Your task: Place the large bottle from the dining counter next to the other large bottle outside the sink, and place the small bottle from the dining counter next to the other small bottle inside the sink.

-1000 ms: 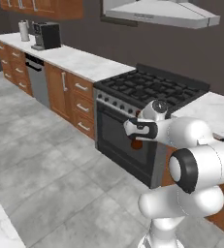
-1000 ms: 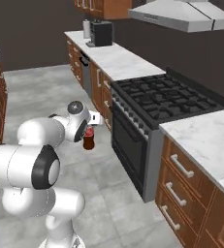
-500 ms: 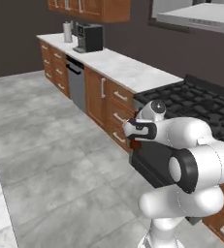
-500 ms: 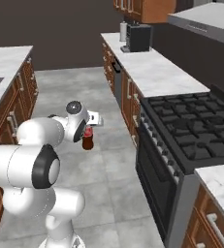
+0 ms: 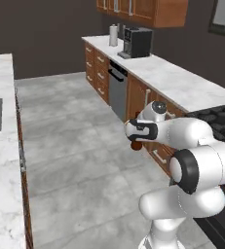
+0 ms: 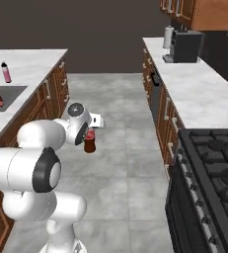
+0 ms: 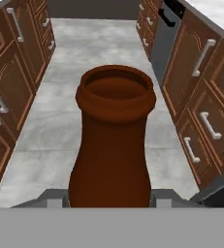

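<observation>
- the small bottle [image 7: 112, 145]: up in the air, pinched high around the neck by the gripper [image 6: 90, 134], jaws partway closed on the brown glass, hanging over the grey floor [image 6: 125, 148] in the aisle between the two runs of cabinets. Well apart from the sink [image 6: 14, 94].
- Gripped high with the body hanging below, so not top-heavy I reckon. Any jerk while rolling across the aisle could tip it in the jaws or let it slide out. Nothing under it but tile, so probably game over.
- Smooth glass too. Not much pad showing in the hand view, just the corners either side of the bottle, so hard to say how solid the hold really is.
- Held out in front of the body at about cabinet height. Swinging round toward the marble counter [image 6: 31, 59] could clip the counter edge or the wooden fronts [image 7: 200, 97] on the way.
- Landing spot is beside the other small bottle [image 6: 6, 72], inside the basin. Coming in too close could knock that one over.
- Could also catch it on the rim and have it topple into the basin, where the other small bottle [image 6: 0, 102] sits.
- Worth not mixing the two spots up either: inside the sink for this one, not outside.
</observation>
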Robot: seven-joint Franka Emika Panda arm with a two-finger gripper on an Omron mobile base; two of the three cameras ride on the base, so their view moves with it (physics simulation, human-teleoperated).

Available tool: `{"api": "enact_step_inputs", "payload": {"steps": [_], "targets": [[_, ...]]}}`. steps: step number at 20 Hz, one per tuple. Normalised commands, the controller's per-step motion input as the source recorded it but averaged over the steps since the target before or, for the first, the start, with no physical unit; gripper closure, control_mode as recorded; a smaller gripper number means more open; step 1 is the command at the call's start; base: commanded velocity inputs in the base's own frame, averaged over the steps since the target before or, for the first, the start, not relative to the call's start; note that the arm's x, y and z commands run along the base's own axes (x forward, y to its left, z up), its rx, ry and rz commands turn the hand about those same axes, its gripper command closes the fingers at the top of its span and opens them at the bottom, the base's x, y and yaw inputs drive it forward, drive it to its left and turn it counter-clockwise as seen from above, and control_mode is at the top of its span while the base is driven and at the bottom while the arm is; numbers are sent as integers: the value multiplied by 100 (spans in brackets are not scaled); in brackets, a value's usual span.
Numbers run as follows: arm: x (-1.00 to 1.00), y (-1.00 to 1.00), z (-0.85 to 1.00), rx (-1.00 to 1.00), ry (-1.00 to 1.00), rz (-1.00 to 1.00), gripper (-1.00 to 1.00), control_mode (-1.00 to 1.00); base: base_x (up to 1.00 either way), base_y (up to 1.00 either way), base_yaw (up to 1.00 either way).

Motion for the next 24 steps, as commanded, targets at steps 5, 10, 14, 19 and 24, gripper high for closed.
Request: {"api": "enact_step_inputs", "payload": {"steps": [5,10,14,19,24], "targets": [[0,0,0,0,0,0,100,100,99,-19,37],[0,0,0,0,0,0,100,100,92,-42,32],[0,0,0,0,0,0,100,100,80,-51,32],[0,0,0,0,0,0,100,100,77,-43,35],[0,0,0,0,0,0,100,100,84,-23,36]]}}
